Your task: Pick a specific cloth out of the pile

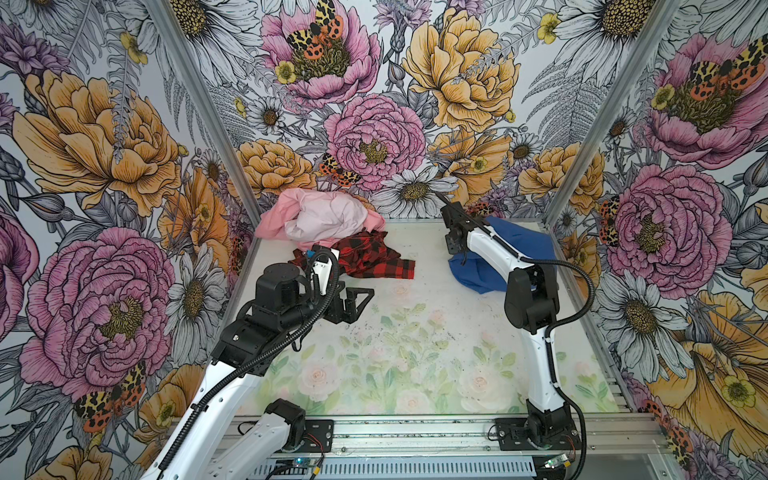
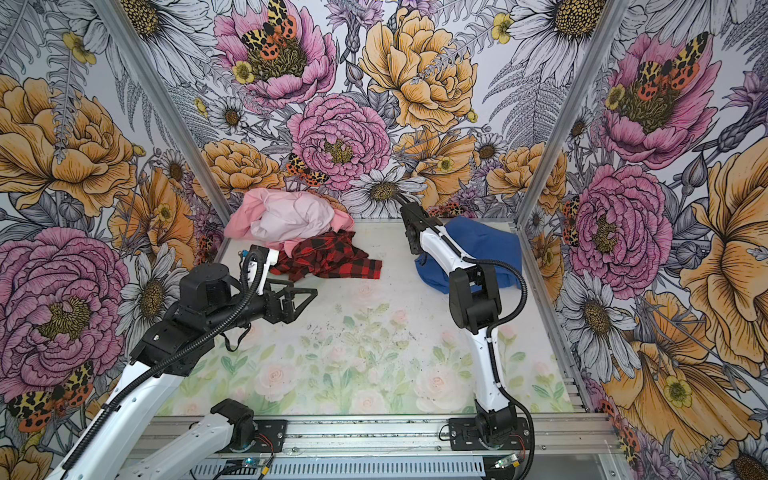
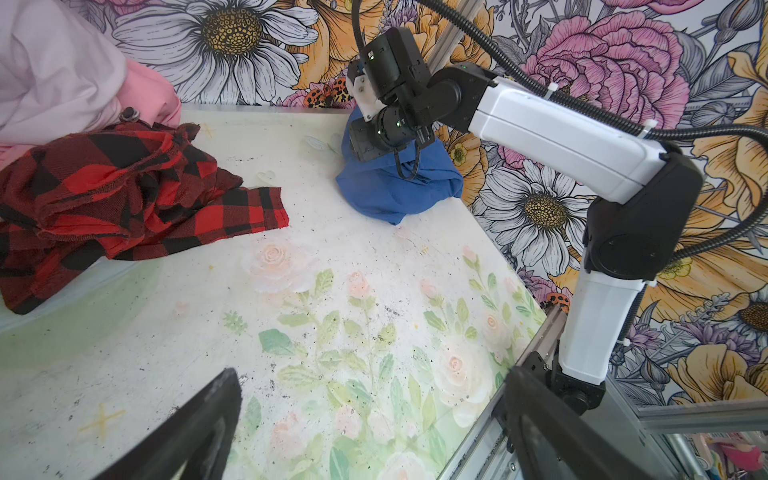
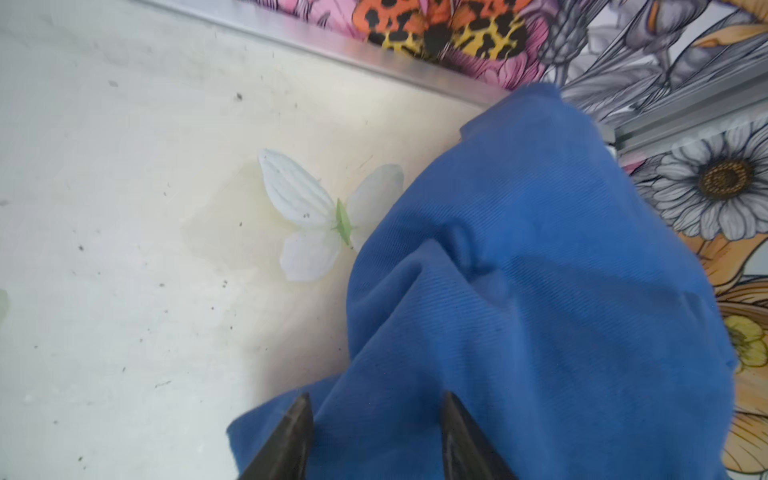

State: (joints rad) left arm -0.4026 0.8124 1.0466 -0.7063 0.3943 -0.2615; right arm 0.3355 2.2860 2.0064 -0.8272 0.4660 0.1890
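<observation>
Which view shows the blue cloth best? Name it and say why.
The left wrist view: the blue cloth shows nearly whole, only its top hidden. In both top views the right arm crosses it. The right wrist view crops it close.

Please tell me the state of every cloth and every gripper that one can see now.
Large plain royal-blue cloth: crumpled, lying alone near the far right corner.
Pile of pink and pale pink cloths: heaped in the far left corner.
Red-and-black plaid cloth: crumpled, lying against the front of the pink heap.
Left gripper: open, empty, touching no fabric.
Right gripper: jaws apart over the blue cloth, no pinch visible.
</observation>
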